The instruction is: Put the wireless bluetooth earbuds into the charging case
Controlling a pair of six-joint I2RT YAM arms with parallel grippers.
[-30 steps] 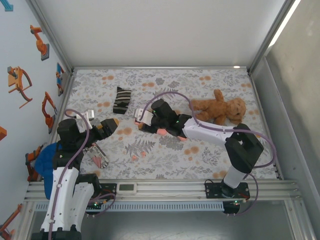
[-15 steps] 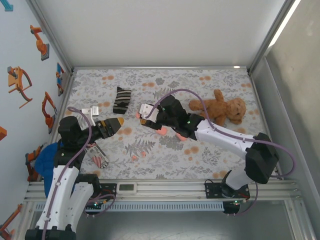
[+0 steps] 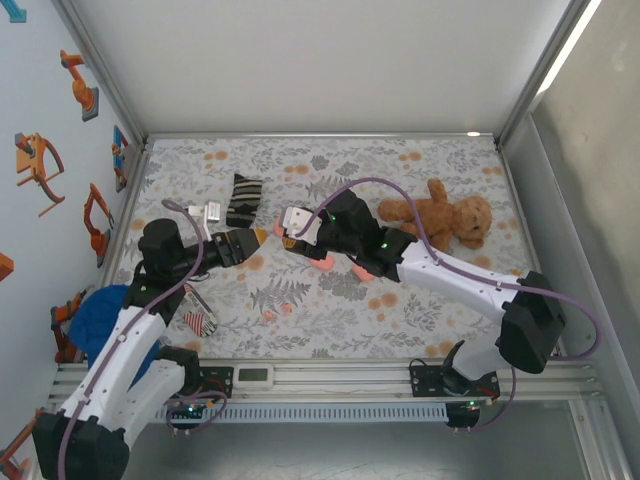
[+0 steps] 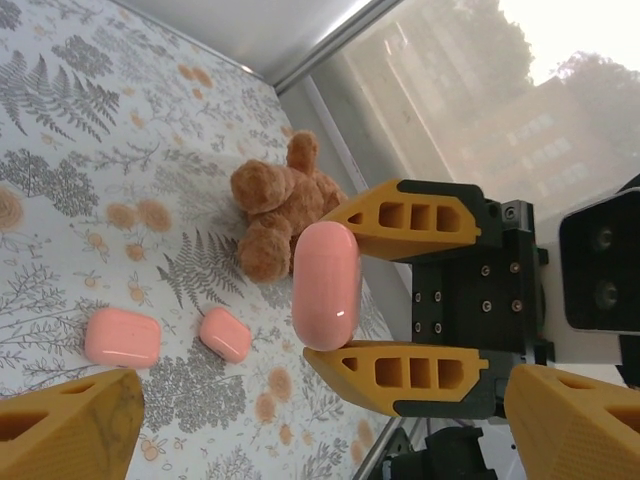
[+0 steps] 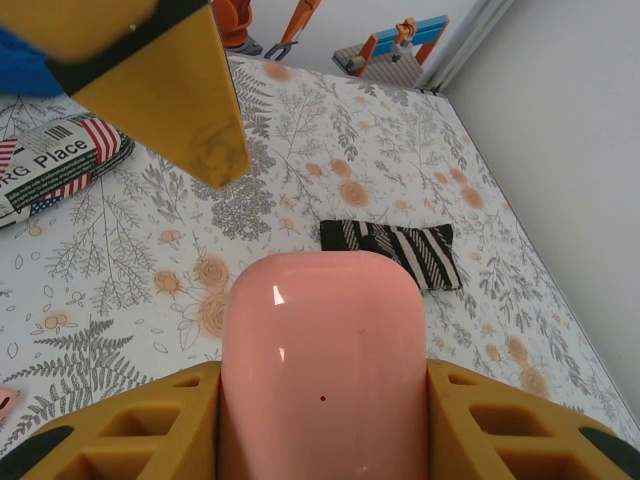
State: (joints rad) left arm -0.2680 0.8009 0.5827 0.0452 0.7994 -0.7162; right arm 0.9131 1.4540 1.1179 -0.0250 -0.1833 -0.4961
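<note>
My right gripper (image 3: 283, 229) is shut on a salmon-pink charging case (image 5: 320, 330), held above the floral cloth left of centre. In the right wrist view its yellow fingers (image 5: 130, 430) press both sides of the case. In the left wrist view the same case (image 4: 327, 285) stands upright between those fingers. My left gripper (image 3: 250, 239) is open just left of it, with the case a little beyond its fingertips (image 4: 75, 430). Two tiny pink earbuds (image 3: 268, 315) lie on the cloth toward the front. Two more pink cases (image 4: 122, 337) (image 4: 225, 334) lie under the right arm.
A brown teddy bear (image 3: 440, 220) lies at the right. A black-and-white striped sock (image 3: 244, 200) is behind the grippers. A stars-and-stripes packet (image 3: 198, 320) and a blue cloth (image 3: 100, 320) sit at the front left. Metal rails border the table.
My left gripper has swung right and slightly back until its fingertips are close to the held case. My right gripper shifted slightly with the case, its arm stretched out further.
</note>
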